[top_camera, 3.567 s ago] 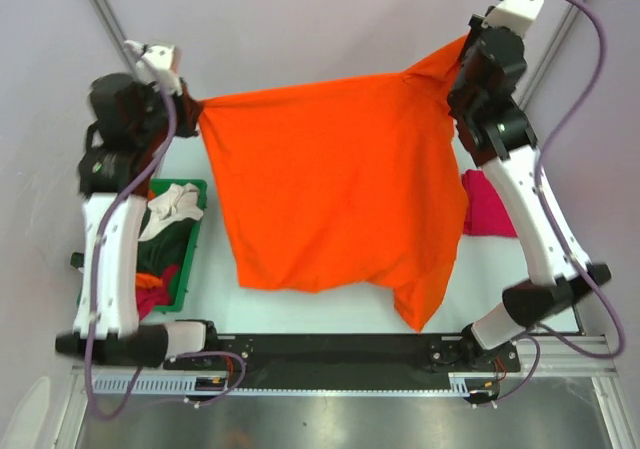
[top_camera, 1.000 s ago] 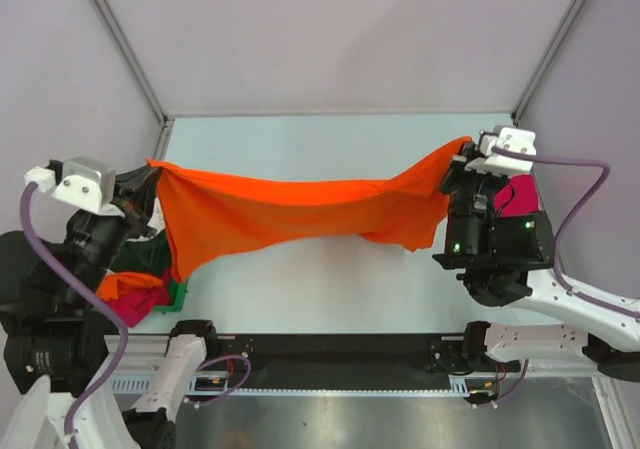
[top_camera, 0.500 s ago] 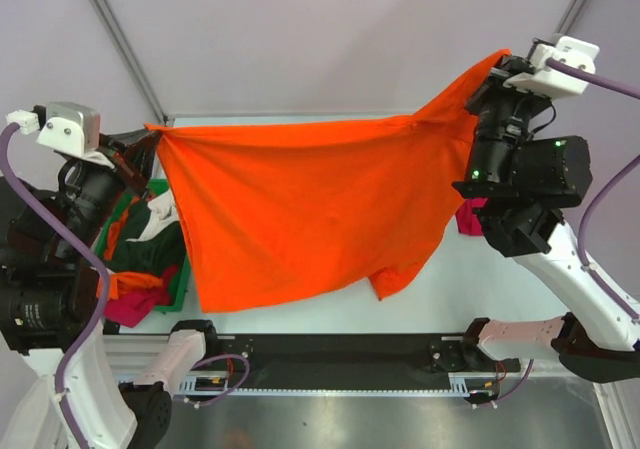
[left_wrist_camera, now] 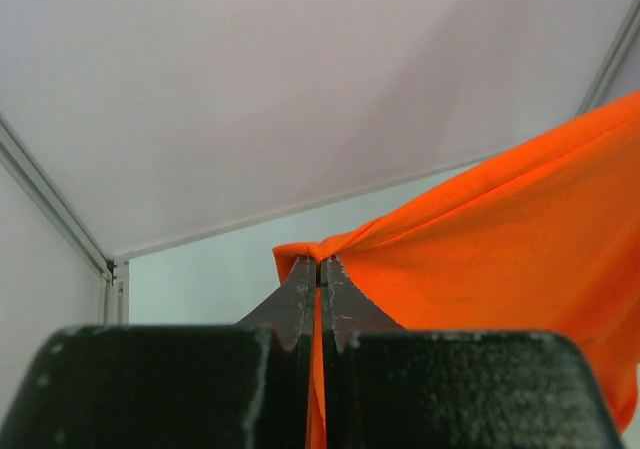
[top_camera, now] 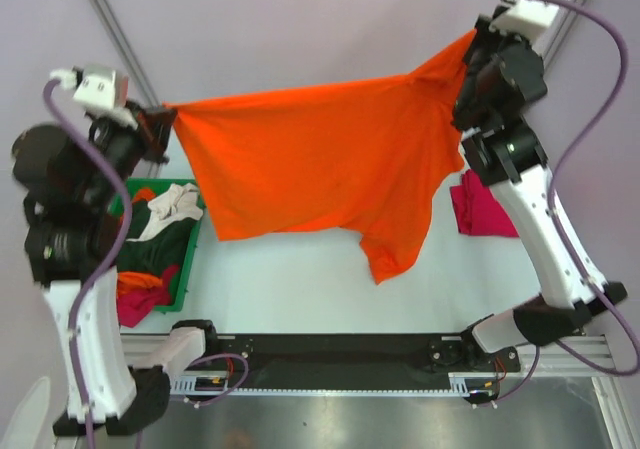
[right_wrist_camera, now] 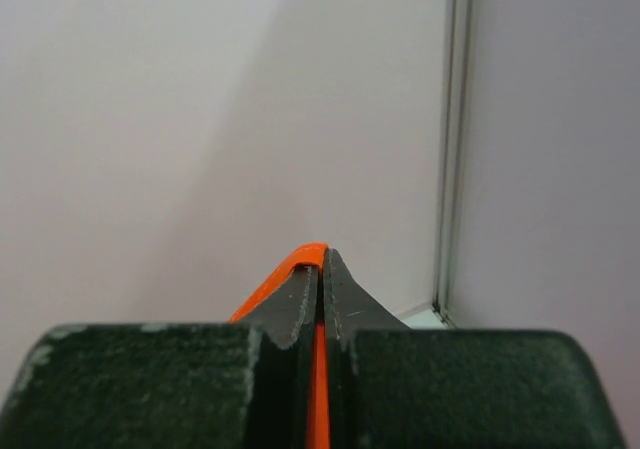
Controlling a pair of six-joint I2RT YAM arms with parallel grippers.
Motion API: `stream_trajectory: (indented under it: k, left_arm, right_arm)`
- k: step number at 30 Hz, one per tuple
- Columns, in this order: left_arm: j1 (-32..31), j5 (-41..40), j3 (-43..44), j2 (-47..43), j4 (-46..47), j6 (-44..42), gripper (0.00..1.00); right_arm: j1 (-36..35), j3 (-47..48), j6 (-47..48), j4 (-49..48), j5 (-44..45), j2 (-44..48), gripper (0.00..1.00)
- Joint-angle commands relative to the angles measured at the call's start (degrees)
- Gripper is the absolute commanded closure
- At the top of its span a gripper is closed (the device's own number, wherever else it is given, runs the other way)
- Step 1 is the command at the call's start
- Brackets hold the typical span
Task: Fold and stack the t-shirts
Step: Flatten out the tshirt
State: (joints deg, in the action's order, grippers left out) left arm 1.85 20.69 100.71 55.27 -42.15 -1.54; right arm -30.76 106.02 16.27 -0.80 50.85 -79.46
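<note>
The bright orange soft cloth t-shirt (top_camera: 320, 169) hangs in the air as a wide sheet, strung between the two arms above the pale tabletop (top_camera: 300, 289). Its long axis runs across the workspace from the left arm to the right arm, and the right end sits nearer the back wall. The left pincer (left_wrist_camera: 320, 266) has its dark fingers pressed together on a bunched corner of the orange cloth, with only a thin fold between them. From there the fabric fans out to that arm's right. The right pincer (right_wrist_camera: 322, 259) is likewise clamped tight on the opposite corner, with a sliver of orange showing at its tips. Each arm therefore has the garment at its own fingertips, and the body of the shirt lies between them and below. The lower hem hangs free, and one sleeve (top_camera: 385, 259) droops lowest towards the right side; whether it touches the tabletop cannot be told from above. A magenta-red cloth t-shirt (top_camera: 482, 209) lies on the tabletop just beside the right arm, clear of the orange one's edge. The green plastic bin (top_camera: 199, 224) by the left arm holds a heap of cream, dark green and orange cloth (top_camera: 165, 214). The shirt looks spread and ready to be laid flat, which would call for both arms to lower together so that it lands unwrinkled.
</note>
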Motion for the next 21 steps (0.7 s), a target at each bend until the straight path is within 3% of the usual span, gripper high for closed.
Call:
stream_trajectory:
  k: [1,10,11,15,18,21]
  left_arm:
    - [0.35,-2.67,4.40,11.95,9.10,-0.57,1.00]
    - [-1.32,-8.02,19.50,34.60,16.75,-2.59,1.00]
    - [-1.32,-8.90,22.75,36.91,16.49,-2.42,1.00]
    - [-1.32,-11.10,49.06,50.10,14.29,0.83,1.00]
    - [-3.95,-13.12,47.50,49.24,21.92,0.31,1.00]
    - [-4.83,-12.78,46.78,48.80,22.64,-0.04,1.00]
  right_arm:
    - [6.50,12.61,-8.10,7.57,-8.30,-10.25,1.00]
    - [11.42,33.60,-9.50,3.09,-14.37,-31.97,1.00]
    - [11.78,35.82,-10.38,3.00,-15.94,-33.55,1.00]
    - [10.99,43.12,-8.54,-3.22,-18.33,-38.31,1.00]
    - [9.50,44.45,-5.39,-6.75,-19.74,-37.44,1.00]
    - [9.14,42.26,-4.32,-5.89,-18.60,-34.54,1.00]
